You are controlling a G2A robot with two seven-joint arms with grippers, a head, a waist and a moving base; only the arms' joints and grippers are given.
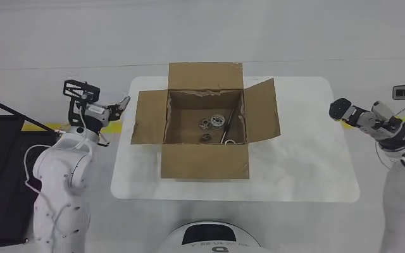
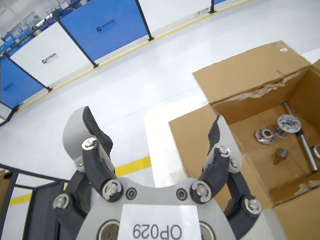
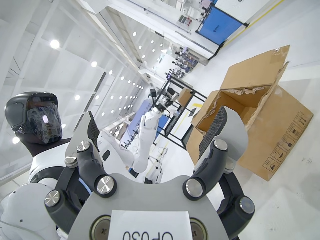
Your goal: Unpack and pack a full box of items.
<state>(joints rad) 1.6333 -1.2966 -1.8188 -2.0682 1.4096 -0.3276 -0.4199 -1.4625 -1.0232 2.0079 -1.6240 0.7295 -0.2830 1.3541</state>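
Observation:
An open cardboard box point(image 1: 205, 161) stands mid-table with all its flaps folded out. On its floor lie metal parts: a flange point(image 2: 265, 136), a spoked wheel-like piece point(image 2: 287, 123), a small hex piece point(image 2: 281, 154) and a steel rod point(image 2: 303, 141); the top view shows the parts point(image 1: 211, 120) and the rod point(image 1: 226, 126). My left gripper point(image 2: 152, 116) is open and empty, off the table's left edge point(image 1: 120, 104), apart from the box. My right gripper point(image 3: 156, 113) is open and empty, beyond the table's right side point(image 1: 338, 109), facing the box's outer wall point(image 3: 275, 131).
The white table point(image 1: 304, 158) has bare surface on both sides of the box and in front of it. A black frame rack point(image 1: 12, 164) stands on the floor left of the table. A yellow floor line point(image 2: 132, 163) runs past it.

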